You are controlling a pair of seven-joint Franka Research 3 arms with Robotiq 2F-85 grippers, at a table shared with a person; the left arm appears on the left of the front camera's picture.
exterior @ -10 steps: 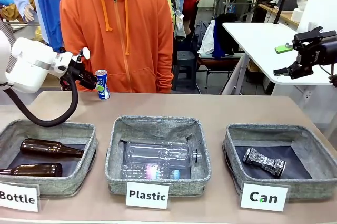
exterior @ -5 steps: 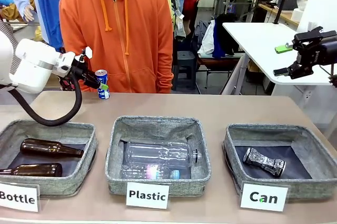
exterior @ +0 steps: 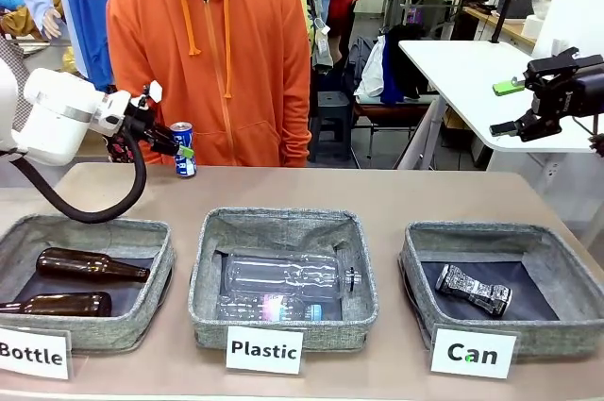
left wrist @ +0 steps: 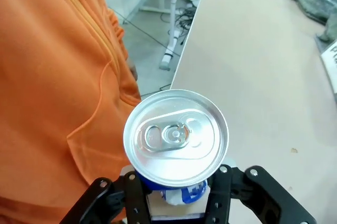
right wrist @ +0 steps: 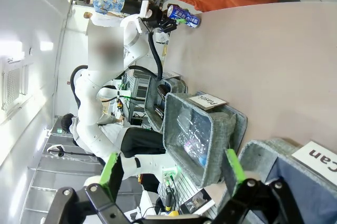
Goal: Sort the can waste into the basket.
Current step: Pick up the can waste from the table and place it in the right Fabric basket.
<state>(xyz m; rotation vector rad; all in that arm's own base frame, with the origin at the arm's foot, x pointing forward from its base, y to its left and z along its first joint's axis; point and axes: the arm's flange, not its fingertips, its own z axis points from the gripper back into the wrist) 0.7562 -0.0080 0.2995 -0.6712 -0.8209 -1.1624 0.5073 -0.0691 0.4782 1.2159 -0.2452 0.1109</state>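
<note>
A blue-and-white can [exterior: 183, 150] with a silver top [left wrist: 175, 137] stands upright at the table's far left edge, in front of a person in an orange hoodie. My left gripper [exterior: 179, 148] [left wrist: 176, 195] is shut on its body from the side. A crushed black-and-white can [exterior: 472, 290] lies in the grey basket [exterior: 412, 264] marked "Can" at the front right. My right gripper [exterior: 508, 108] [right wrist: 171, 168] hangs open and empty, high above the table's right end. Far off in the right wrist view I see the held can [right wrist: 184, 16].
A middle basket [exterior: 206, 274] marked "Plastic" holds clear bottles. The left basket [exterior: 162, 259] marked "Bottle" holds two brown glass bottles. The person [exterior: 212, 52] stands close behind the far edge. A white table [exterior: 462, 71] is at the back right.
My left gripper has moved slightly right onto the blue-and-white can and shut on it. The can has barely shifted. The right arm has not moved.
</note>
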